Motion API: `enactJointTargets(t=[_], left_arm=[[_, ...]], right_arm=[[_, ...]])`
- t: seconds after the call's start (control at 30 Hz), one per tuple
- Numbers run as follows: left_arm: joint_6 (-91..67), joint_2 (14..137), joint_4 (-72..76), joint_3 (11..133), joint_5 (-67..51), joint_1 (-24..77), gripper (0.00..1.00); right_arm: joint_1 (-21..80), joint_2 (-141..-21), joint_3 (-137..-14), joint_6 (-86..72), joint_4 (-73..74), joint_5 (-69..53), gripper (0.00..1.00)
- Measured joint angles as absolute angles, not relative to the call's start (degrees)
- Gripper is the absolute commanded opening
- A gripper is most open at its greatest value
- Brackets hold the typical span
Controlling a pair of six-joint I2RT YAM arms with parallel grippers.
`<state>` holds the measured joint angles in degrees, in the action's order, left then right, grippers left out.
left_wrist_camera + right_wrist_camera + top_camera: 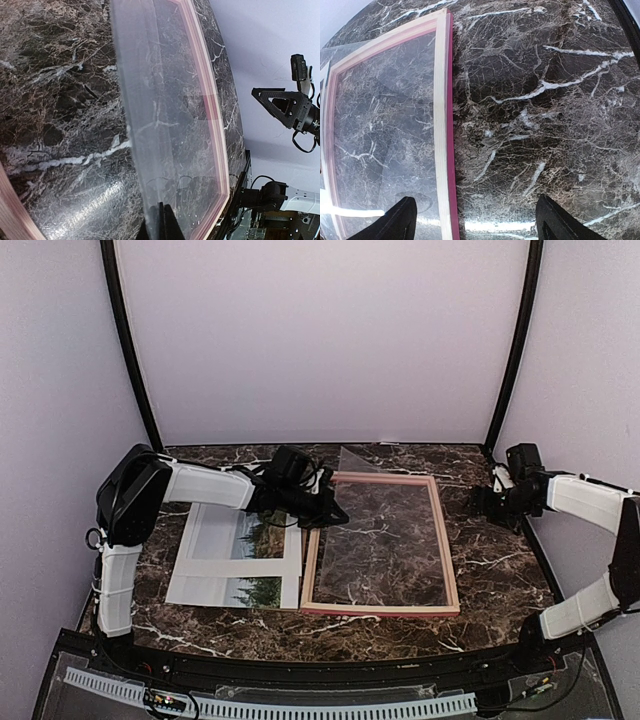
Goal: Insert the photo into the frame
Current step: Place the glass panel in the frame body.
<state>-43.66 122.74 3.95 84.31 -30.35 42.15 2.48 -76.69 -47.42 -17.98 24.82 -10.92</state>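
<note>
The frame (448, 558) lies flat in the middle of the marble table, pale wood side up with a pink-red edge (441, 100). A clear plastic sheet (385, 530) rests tilted over it, its far corner sticking out past the frame's back rail. My left gripper (325, 508) is shut on the sheet's left edge (161, 222). The photo (262, 537), showing trees and grass, lies to the left of the frame under a white mat board (212, 552). My right gripper (482, 502) hovers open over bare table just right of the frame (475, 225).
The frame's pink rim (216, 115) shows through and beside the sheet (165, 100). Lilac walls and black corner poles (128, 340) enclose the table. A black rail (300, 670) runs along the near edge by the arm bases.
</note>
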Motion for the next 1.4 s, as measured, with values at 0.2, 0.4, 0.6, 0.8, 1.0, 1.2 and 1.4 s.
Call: enactJointTargets(t=[0.2, 0.4, 0.6, 0.8, 1.0, 1.2, 1.4], left_arm=[[-43.6, 122.7, 3.1, 84.3, -29.9, 42.1, 0.0], [-43.5, 122.7, 3.0, 84.3, -29.5, 42.0, 0.0], [-43.5, 122.7, 2.9, 84.3, -29.3, 42.0, 0.0], [-43.5, 122.7, 2.9, 84.1, -29.2, 42.0, 0.0], [-43.6, 122.7, 2.9, 83.3, -28.8, 42.0, 0.0], [-43.8, 122.7, 3.0, 82.3, -28.5, 42.0, 0.0], [-44.0, 122.7, 3.2, 82.0, -28.5, 41.9, 0.0]], right_arm=[[2.7, -76.8, -47.4, -18.0, 24.8, -10.9, 0.83], [2.8, -77.1, -47.4, -18.0, 24.5, -10.9, 0.83], [3.0, -77.3, -47.4, -18.0, 24.4, -10.9, 0.83], [3.0, -77.4, -47.4, -18.0, 24.3, -10.9, 0.83], [3.0, -77.4, -47.4, -18.0, 24.2, -10.9, 0.83], [3.0, -77.4, -47.4, -18.0, 24.0, -10.9, 0.83], [3.2, -77.5, -47.4, -18.0, 24.0, -10.9, 0.83]])
